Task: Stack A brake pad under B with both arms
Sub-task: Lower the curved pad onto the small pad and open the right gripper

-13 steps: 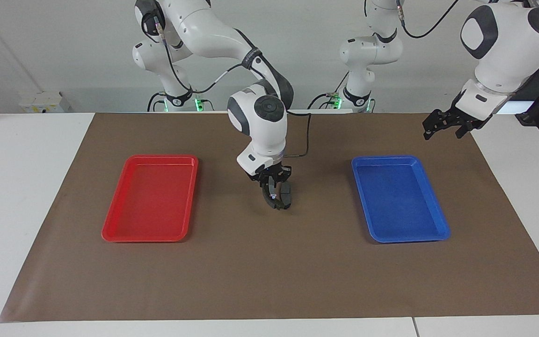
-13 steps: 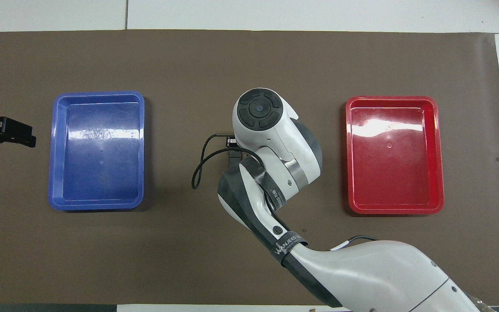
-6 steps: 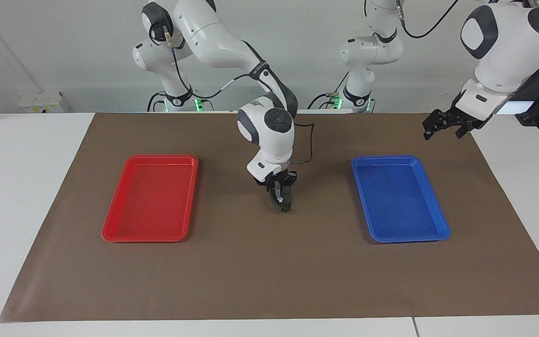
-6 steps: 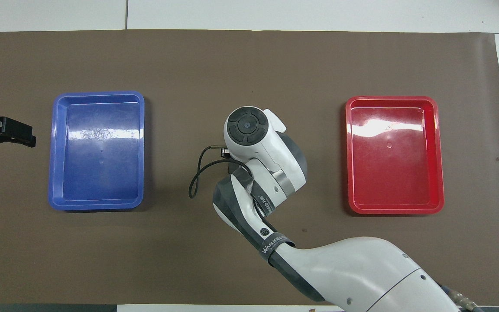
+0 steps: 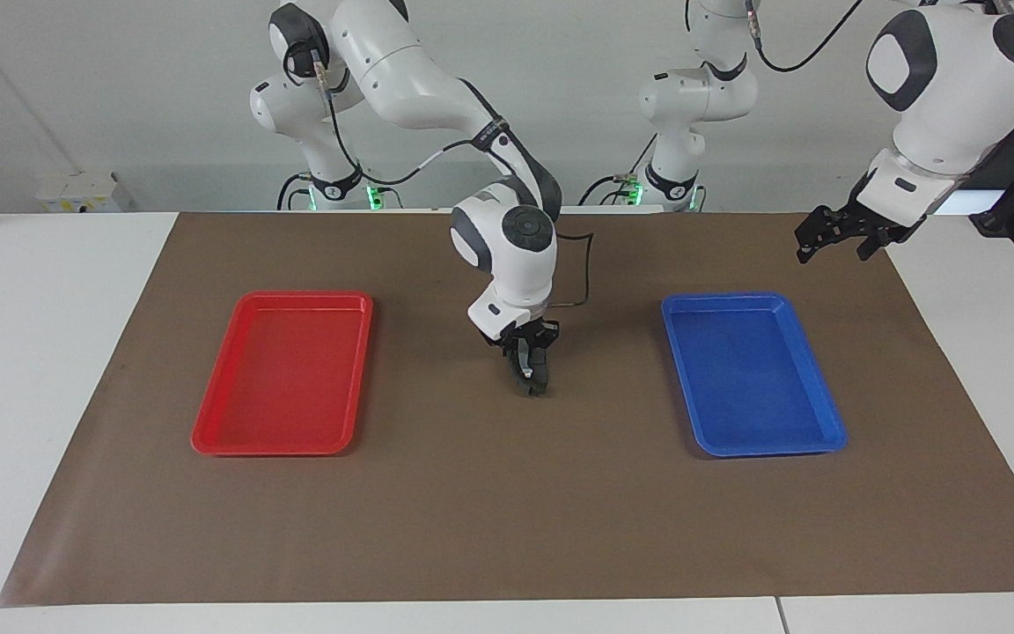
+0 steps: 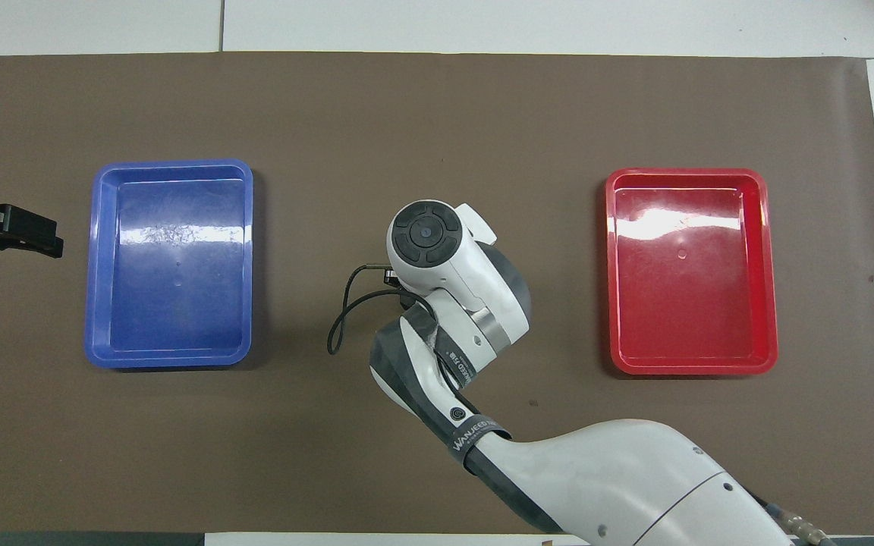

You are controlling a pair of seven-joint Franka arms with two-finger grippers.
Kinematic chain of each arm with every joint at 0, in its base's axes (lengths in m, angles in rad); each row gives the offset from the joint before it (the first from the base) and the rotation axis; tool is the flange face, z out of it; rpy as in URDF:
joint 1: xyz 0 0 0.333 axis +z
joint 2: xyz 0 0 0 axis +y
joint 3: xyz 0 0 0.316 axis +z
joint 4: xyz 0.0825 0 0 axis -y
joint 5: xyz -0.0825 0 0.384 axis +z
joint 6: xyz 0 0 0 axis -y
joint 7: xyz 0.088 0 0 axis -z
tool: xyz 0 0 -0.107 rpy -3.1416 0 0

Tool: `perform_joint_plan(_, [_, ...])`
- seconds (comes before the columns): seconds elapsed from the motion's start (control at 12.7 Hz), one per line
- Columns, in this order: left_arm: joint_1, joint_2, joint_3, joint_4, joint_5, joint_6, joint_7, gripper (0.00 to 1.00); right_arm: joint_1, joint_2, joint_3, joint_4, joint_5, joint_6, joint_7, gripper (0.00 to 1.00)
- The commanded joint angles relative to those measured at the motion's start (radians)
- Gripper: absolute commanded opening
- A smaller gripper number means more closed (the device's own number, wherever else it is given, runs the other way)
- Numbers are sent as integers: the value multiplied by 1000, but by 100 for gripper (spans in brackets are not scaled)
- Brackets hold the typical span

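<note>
- Since a second ago our right gripper [image 5: 531, 359] has slid a bit toward the left arm's end of the table and turned, so the piece it carries now hangs over where the short pad showed earlier.
- It's clenched on B [image 5: 532, 380], the long dark crescent, in the middle of the brown mat [image 5: 507, 528], between the two trays.
- The A brake pad isn't clearly visible now; we guess it's tucked under B and the gripper. From overhead the right arm's wrist covers the whole spot.
- So we'd say we're almost done: B looks lowered onto A or just about there. What's left is letting go and backing off.
- Our left gripper [image 5: 834, 236] waits, fingers spread and empty, over the mat's edge past the blue tray [image 5: 827, 421].
- The red tray [image 5: 208, 431] lies at the right arm's end. Both trays are well apart from the stack, so nothing's in the way.
</note>
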Motion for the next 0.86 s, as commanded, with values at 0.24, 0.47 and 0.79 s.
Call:
perform_joint_plan(0.24, [5, -21, -4, -17, 6, -1, -9, 100, 2, -29, 6, -50, 8, 57, 18, 0])
perform_joint_plan(0.47, [4, -21, -4, -17, 6, -1, -9, 100, 16, -29, 6, -55, 8, 73, 17, 0])
perform_joint_plan(0.79, [4, -21, -4, -17, 6, -1, -8, 100, 14, -30, 4, -64, 8, 80, 15, 0])
